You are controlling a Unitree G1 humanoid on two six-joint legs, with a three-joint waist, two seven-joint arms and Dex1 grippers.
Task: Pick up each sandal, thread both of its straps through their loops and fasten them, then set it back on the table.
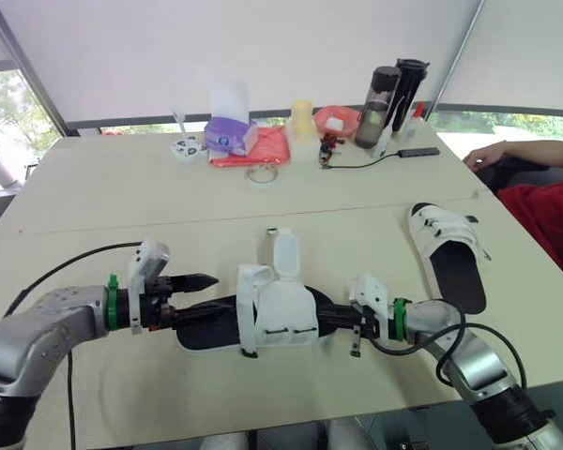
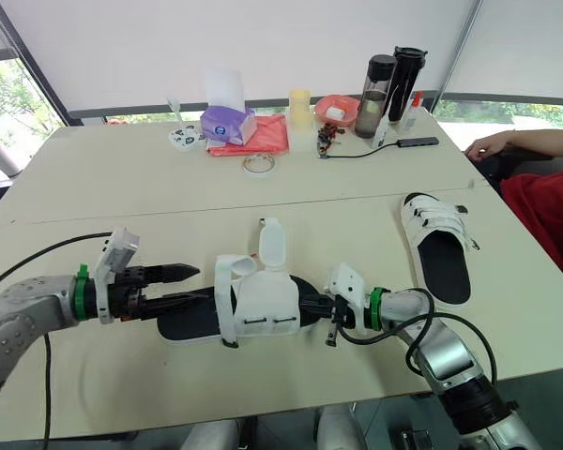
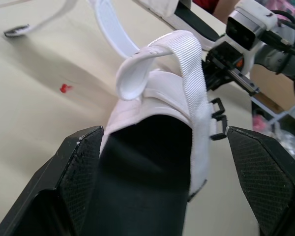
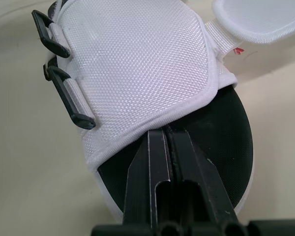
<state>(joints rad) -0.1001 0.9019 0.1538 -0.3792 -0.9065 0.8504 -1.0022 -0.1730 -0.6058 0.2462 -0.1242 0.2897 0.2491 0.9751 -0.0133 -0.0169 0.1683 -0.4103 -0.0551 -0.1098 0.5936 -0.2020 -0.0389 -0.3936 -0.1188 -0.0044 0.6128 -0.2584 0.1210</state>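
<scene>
While two sandals are counted on the table (image 1: 122, 197), the near sandal (image 1: 280, 317) is straddled by the left gripper (image 3: 163, 135), spread wide. Its toe is touched by the right gripper (image 4: 167, 133), pressed closed. The second sandal (image 1: 448, 255) is set apart, rightward.

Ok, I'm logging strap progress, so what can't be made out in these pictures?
Right wrist view: whether the right pincer grips the near sandal; its upper hides the tips.
Eye views: whether the far sandal is fastened; straps too small.
Left wrist view: the near sandal's heel, cut off by the picture's edge.
</scene>
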